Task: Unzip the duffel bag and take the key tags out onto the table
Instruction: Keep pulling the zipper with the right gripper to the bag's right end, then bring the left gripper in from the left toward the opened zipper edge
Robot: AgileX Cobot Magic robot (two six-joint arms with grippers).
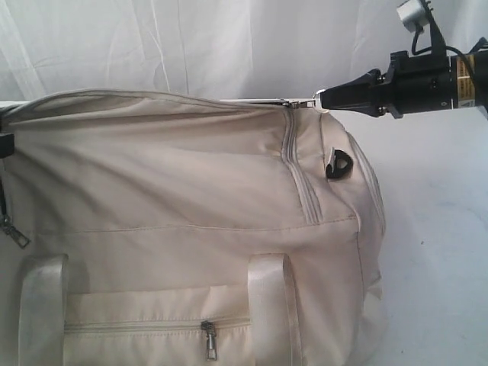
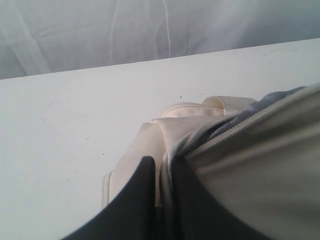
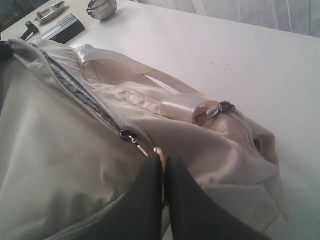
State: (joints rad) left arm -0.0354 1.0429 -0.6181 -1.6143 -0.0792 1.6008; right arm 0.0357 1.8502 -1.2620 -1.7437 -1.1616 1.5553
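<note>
- R gripper (image 1: 324,99): clenched on the metal zip pull (image 3: 159,154) of the top zip. It sits at the bag's right end in the ext. view, and the arm comes in level from the right.
- L gripper (image 2: 162,172): clenched on a fold of bag cloth right by the zip edge, w/ a dark finger (image 2: 132,205) on each side of the cloth.
- Count: 2 grippers and 1 bag (image 1: 175,191), both grippers on it.
- Bag: cream cloth. It lies on the worktop (image 1: 446,252) and fills most of the ext. view.
- Grey lining (image 2: 250,112) shows along the zip edge in the left wrist view. The bag's inside can't be seen from any view.
- 3 zips in the ext. view:
  - top zip (image 1: 252,101) along the ridge
  - end zip (image 1: 299,171) running down the end panel
  - front pocket zip (image 1: 137,325), closed, w/ its small pull (image 1: 208,337) hanging
- 2 pale strap lengths (image 1: 267,305) on the front, one each side of the pocket.
- 1 black D-ring (image 1: 339,165) on the end panel, just beside the end zip.
- Worktop: plain white w/ a few specks. At its far corner in the right wrist view are a round metal dish (image 3: 102,8) and a dark flat box (image 3: 62,30), near the bag's far end but not touching it.
- Room: creased white cloth backdrop (image 1: 191,46) behind the worktop.
</note>
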